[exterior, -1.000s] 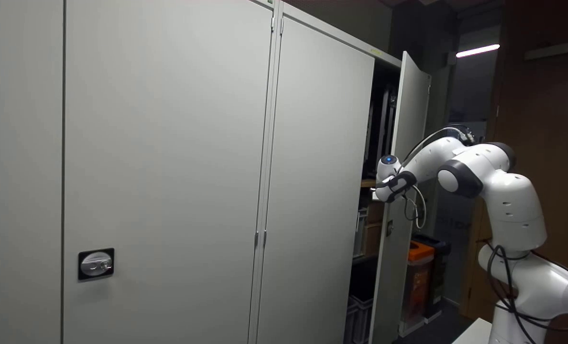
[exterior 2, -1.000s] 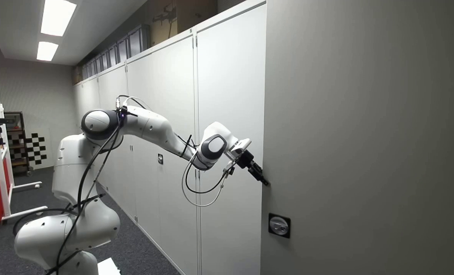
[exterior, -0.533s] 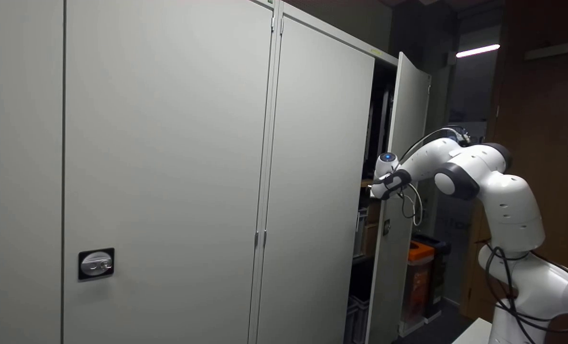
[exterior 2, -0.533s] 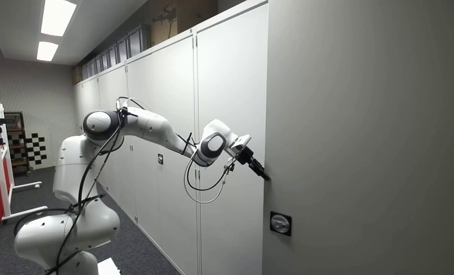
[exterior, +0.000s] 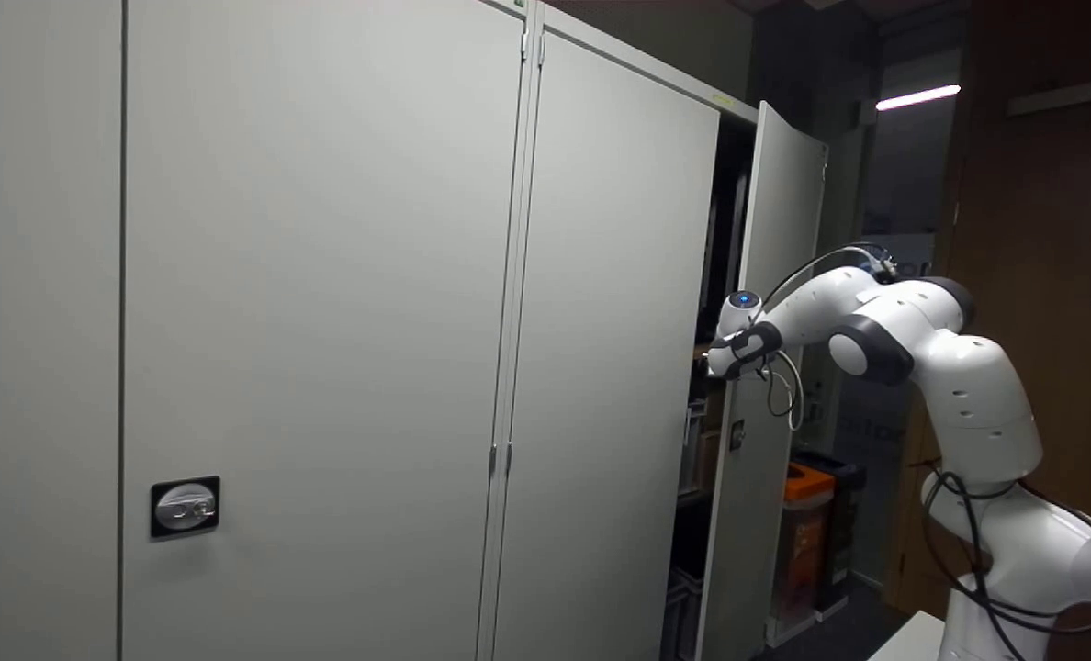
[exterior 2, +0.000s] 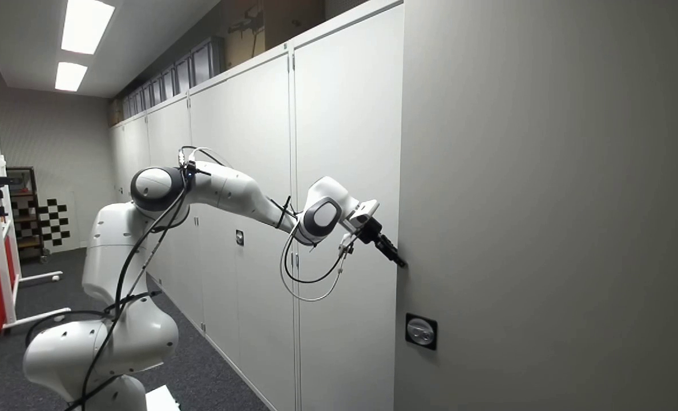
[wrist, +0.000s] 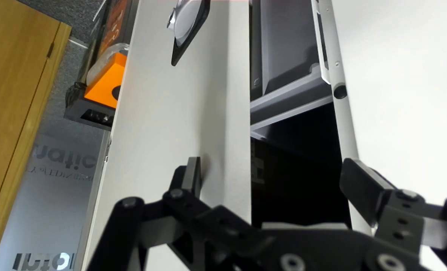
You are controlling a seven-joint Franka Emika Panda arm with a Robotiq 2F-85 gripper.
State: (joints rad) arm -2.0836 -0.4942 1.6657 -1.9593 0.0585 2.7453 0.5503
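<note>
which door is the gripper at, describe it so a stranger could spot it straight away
Find the long row of tall grey cabinets and go to its end near the orange-topped bin. There the open gripper is at the edge of a tall door. It stands swung outward with a dark gap beside it, while the neighbouring doors are shut.

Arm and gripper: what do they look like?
White, rounded Panda arm with dark grey joint rings around white discs and a small blue light. A black cable and a white cable run outside it. Black Robotiq gripper with blocky fingers and exposed bolts.
</note>
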